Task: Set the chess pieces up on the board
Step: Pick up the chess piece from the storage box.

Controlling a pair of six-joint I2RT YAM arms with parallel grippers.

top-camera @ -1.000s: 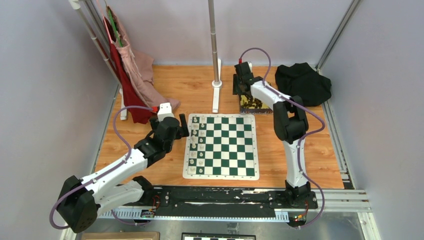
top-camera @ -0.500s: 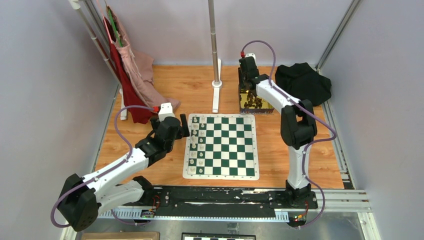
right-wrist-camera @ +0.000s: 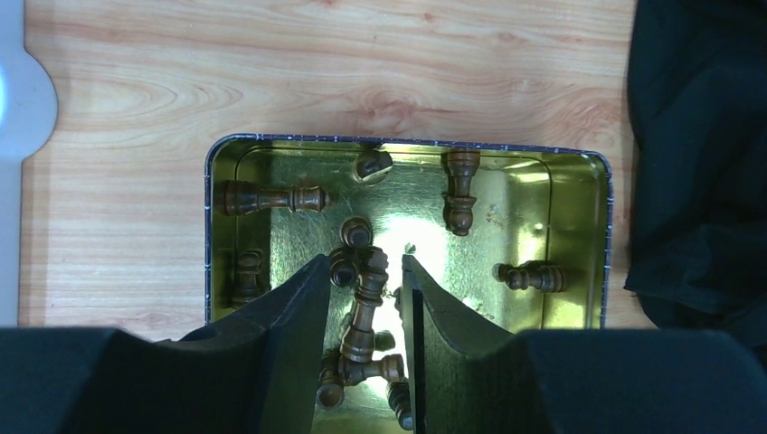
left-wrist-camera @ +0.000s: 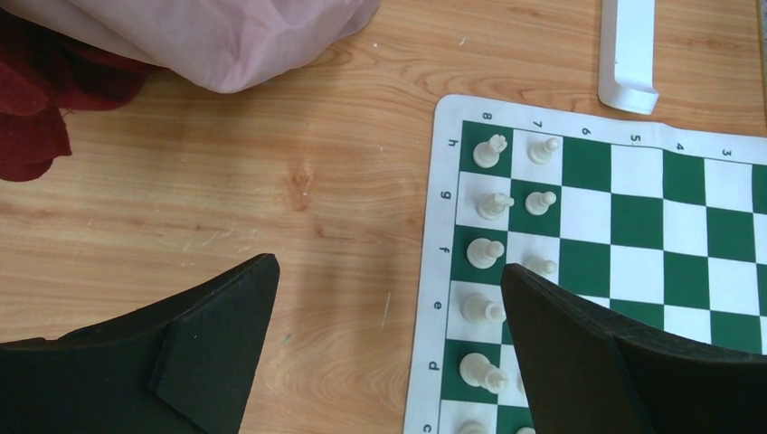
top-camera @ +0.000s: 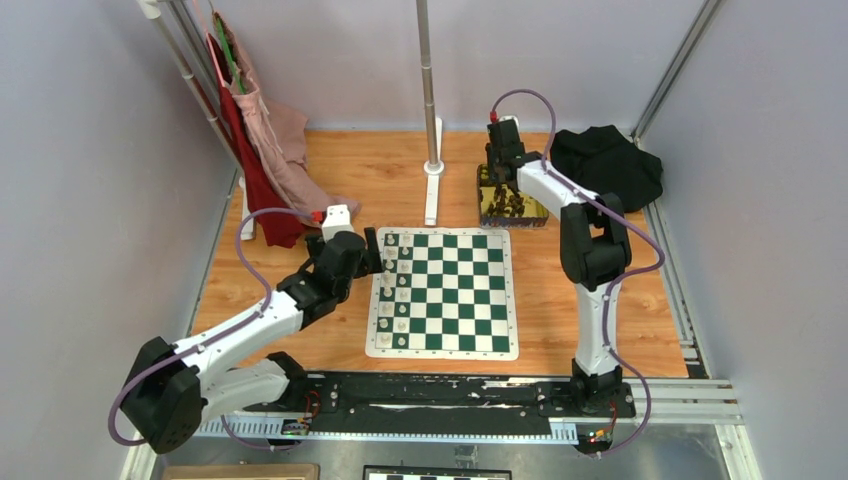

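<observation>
Over the last second the right gripper (top-camera: 505,165) has slid a little rightward over the gold tin (right-wrist-camera: 579,208) at the upper right of the overhead view. Its jaws have been drawing in. In the right wrist view they now straddle one long dark piece (right-wrist-camera: 364,312) lying in the middle of the tin. Slivers of gold floor show on both sides of it, so I'd call the jaws still apart, not yet pinching. To me this looks like the start of a pick, with the dark side not yet begun on the board (left-wrist-camera: 633,217).

The left gripper (left-wrist-camera: 389,271) has crept slightly toward the board. It hangs with jaws spread wide and empty over the table (left-wrist-camera: 226,208) at the board's left edge, near the cream pieces (left-wrist-camera: 493,203) standing in two files there.

The dark brown chess pieces (right-wrist-camera: 461,190) are all in the tin, with none on the green squares that I can see. They are glossy turned wood, tumbled on their sides. Some are piled toward the bottom of the wrist view and a few lie apart by the walls. The one between the jaws touches its neighbours, so it may drag them along.
</observation>
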